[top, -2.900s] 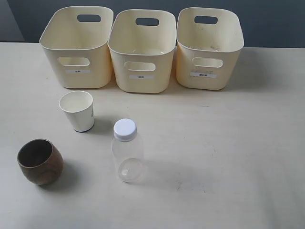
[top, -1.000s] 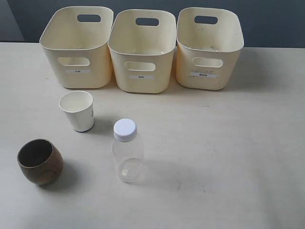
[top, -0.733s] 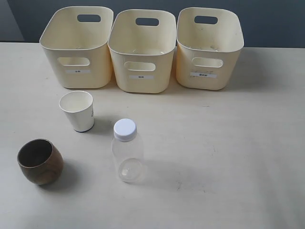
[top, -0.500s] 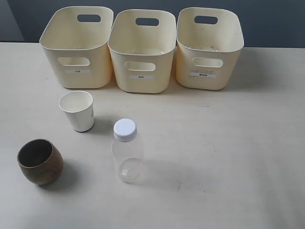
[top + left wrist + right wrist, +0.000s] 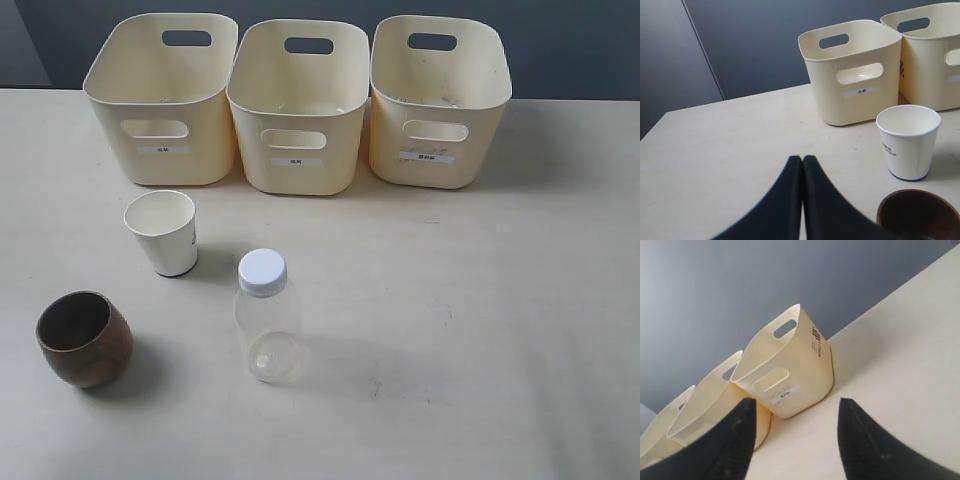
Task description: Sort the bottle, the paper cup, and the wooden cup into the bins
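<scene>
Since nothing's sorted yet, the left gripper (image 5: pixel 802 165), jaws pinched together on nothing, sits nearest the wooden cup (image 5: pixel 918 215), just beside it. Past that the paper cup (image 5: pixel 908 141) shows small print I can't read, the bottle (image 5: pixel 266 315) stands upright, then the bins (image 5: pixel 298 105); labels are illegible. Right gripper (image 5: pixel 795 412) hangs spread wide, well apart.

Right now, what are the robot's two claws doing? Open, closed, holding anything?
Left gripper: closed, fingertips together, holding nothing.
Right gripper: open, nothing between its fingers.
</scene>
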Available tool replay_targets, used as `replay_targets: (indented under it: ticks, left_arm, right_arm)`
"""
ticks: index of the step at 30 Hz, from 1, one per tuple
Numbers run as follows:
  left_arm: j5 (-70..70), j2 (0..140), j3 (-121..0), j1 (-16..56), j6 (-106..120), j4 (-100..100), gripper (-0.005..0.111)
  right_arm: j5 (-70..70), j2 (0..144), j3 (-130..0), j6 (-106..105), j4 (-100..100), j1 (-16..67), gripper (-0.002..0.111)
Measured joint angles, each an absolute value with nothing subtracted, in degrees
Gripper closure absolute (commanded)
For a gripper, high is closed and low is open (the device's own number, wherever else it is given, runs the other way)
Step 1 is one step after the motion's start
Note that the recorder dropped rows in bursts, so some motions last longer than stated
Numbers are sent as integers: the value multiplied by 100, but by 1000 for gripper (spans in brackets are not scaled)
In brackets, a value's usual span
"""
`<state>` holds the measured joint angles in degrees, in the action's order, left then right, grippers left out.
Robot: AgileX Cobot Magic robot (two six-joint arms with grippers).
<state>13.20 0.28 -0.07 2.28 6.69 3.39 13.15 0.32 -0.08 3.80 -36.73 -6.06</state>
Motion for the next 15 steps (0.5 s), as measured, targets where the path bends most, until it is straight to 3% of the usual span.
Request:
replay_targets:
  ticks: [4,8,13,15]
  left_arm:
    - [1320,28,-7,228,669,339,107]
    - [1320,28,-7,228,669,339,107]
    - [1320,28,-7,228,669,339,107]
    - [1320,28,-7,228,669,339,107]
  right_arm:
    - [1503,32,-8,-396,-4078,-606,85]
    - [1853,32,-68,-2408,-5784,-606,106]
    - [3445,20,-509,-6357,-9097,-606,109]
    - [4090,20,-681,-7110,-9570,-606,109]
